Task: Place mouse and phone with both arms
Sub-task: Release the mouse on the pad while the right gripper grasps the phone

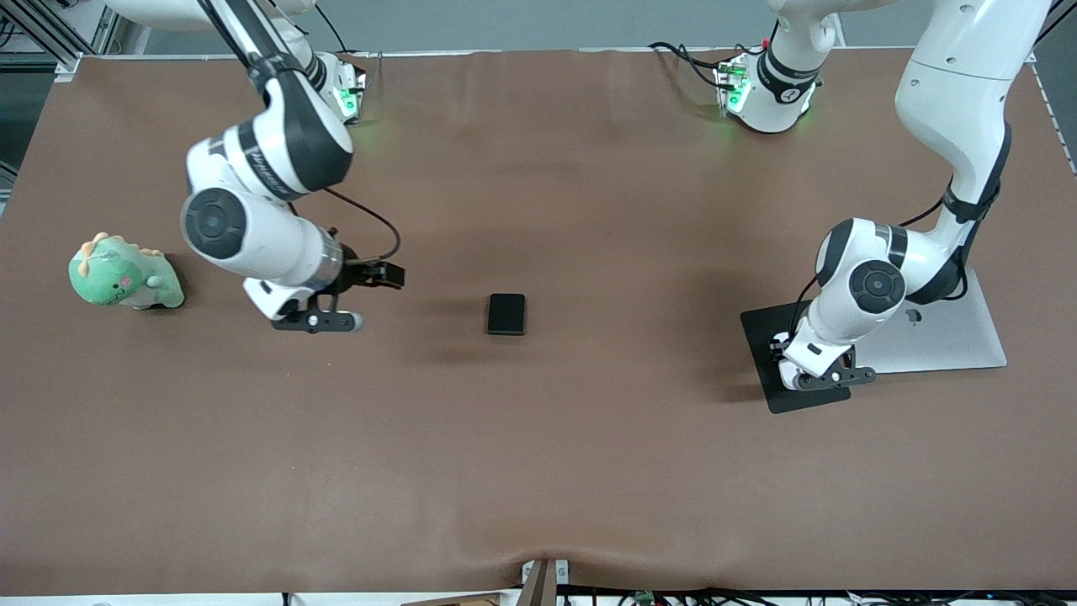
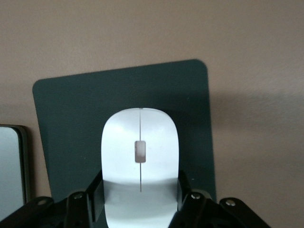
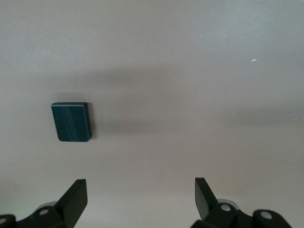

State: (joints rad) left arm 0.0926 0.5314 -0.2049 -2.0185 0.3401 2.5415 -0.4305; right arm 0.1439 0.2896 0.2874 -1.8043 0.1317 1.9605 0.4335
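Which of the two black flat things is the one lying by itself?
The phone, a small slab in the middle of the table with nothing touching it. The larger mouse pad has the left claw over it, gripping the white mouse.

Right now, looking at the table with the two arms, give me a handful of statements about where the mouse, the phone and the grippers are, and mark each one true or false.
1. The left gripper is shut on the mouse over the mouse pad. True.
2. The right gripper is holding the phone. False: its fingers are open and hold nothing, and the phone lies flat on the table.
3. The phone lies on the mouse pad. False: it lies on bare table near the middle, apart from the pad.
4. A green plush toy sits toward the right arm's end of the table. True.
5. A silver laptop lies beside the mouse pad. True.
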